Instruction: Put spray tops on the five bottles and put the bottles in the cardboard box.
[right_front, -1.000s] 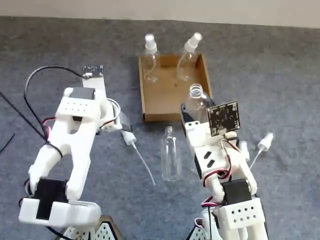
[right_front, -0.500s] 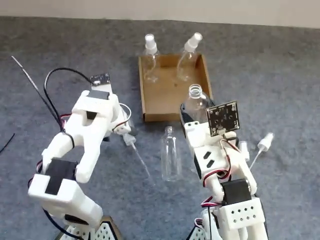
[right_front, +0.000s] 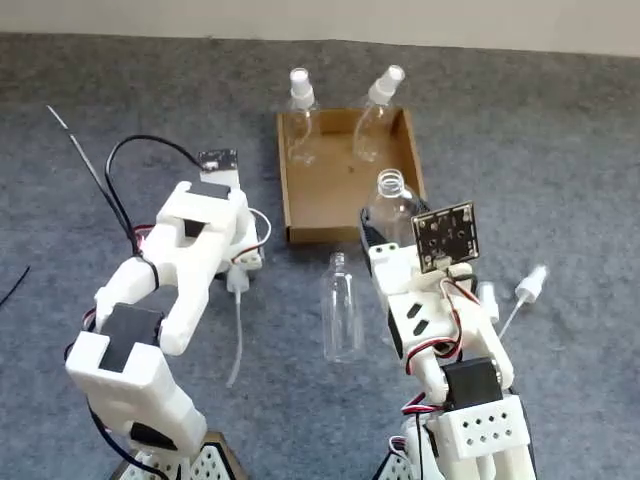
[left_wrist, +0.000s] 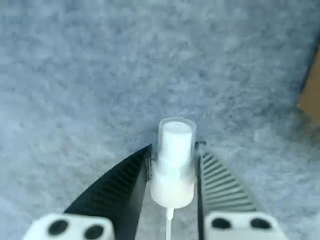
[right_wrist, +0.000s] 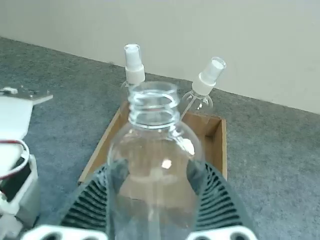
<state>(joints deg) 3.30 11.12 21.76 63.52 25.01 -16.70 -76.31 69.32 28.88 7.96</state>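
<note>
My left gripper is shut on a white spray top, whose thin tube points toward the near edge, left of the cardboard box. On the right, my right gripper is shut on an uncapped clear bottle held upright by the box's near right corner, its open neck up. Two capped bottles stand at the back of the box. Another uncapped bottle lies on the carpet between the arms. Loose spray tops lie right of the right arm.
Grey carpet covers the table. A black cable loops behind the left arm. A pale wall runs along the far edge.
The left arm has come down and closed on the spray top, turning its tube from slanting right to pointing straight toward the near edge. The right arm and its bottle have kept still.
</note>
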